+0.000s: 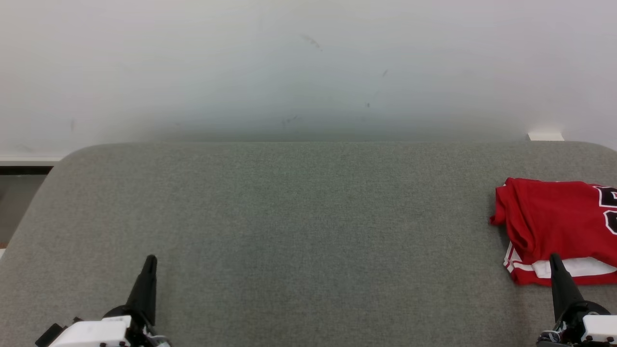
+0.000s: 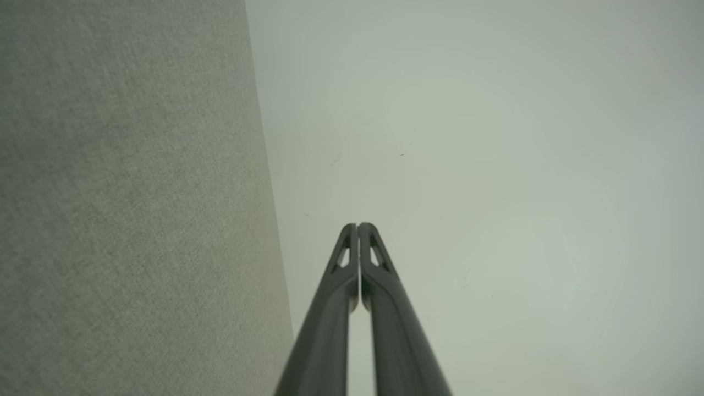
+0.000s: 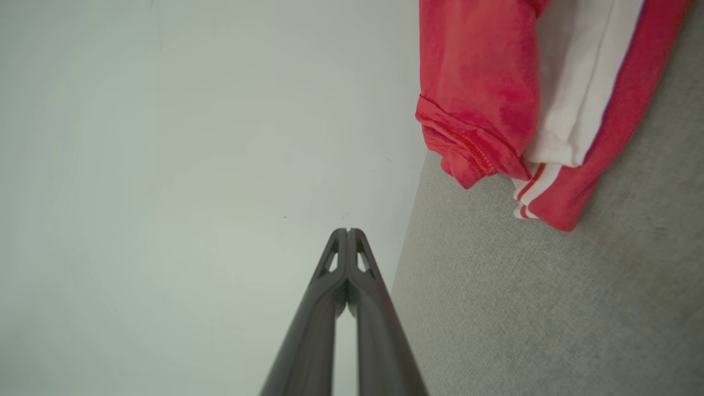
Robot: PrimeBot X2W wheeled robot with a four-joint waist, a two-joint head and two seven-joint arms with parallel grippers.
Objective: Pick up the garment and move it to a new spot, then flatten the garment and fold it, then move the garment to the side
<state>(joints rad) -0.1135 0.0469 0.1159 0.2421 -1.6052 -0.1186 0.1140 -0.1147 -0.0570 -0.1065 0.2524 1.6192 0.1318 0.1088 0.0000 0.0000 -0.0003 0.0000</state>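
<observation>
The garment (image 1: pixel 554 226) lies folded on the grey fabric-covered table (image 1: pixel 299 226), at its far right end, and the right edge of the head view cuts it off. It is red, with white panels and thin red-and-white stripes along the near hem. Part of a dark-and-white printed figure shows at its right side. One fold bulges out on the side facing the middle of the table, and the layers beneath are slightly offset, so white cloth peeks out near the front.

The left gripper (image 1: pixel 150 260) sits low at the near left over bare table, well apart from the garment. Its two dark fingers (image 2: pixel 379 286) are pressed together tip to tip with nothing between them. The right gripper (image 1: pixel 554 258) is closed in the same way and holds nothing. In the head view its tip overlaps the garment's near hem, but the right wrist view shows the fingers (image 3: pixel 324 308) clear of the cloth, which lies off to one side.

A pale, lightly scuffed wall (image 1: pixel 289 62) rises behind the table, and a small white piece (image 1: pixel 545 136) sits against it by the far right corner.
</observation>
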